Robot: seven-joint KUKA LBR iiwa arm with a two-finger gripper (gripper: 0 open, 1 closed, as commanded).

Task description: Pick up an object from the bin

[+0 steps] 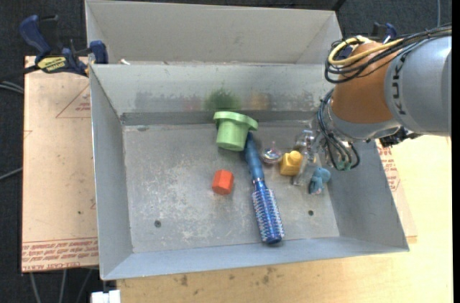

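Note:
My gripper (311, 146) hangs low over the right part of the bin floor, just right of a small yellow object (290, 163). A small light-blue piece (318, 180) lies directly below the gripper; I cannot tell whether they touch. A small silvery-pink thing (271, 154) lies left of the yellow object. A blue hairbrush (262, 196) runs from the middle down toward the front, bristle end nearest the front wall.
A green cup-shaped thing (233, 130) lies on its side by the back wall, at the brush handle's top. An orange block (223, 182) sits alone left of the brush. The arm with its orange cover and cables crosses the bin's right wall.

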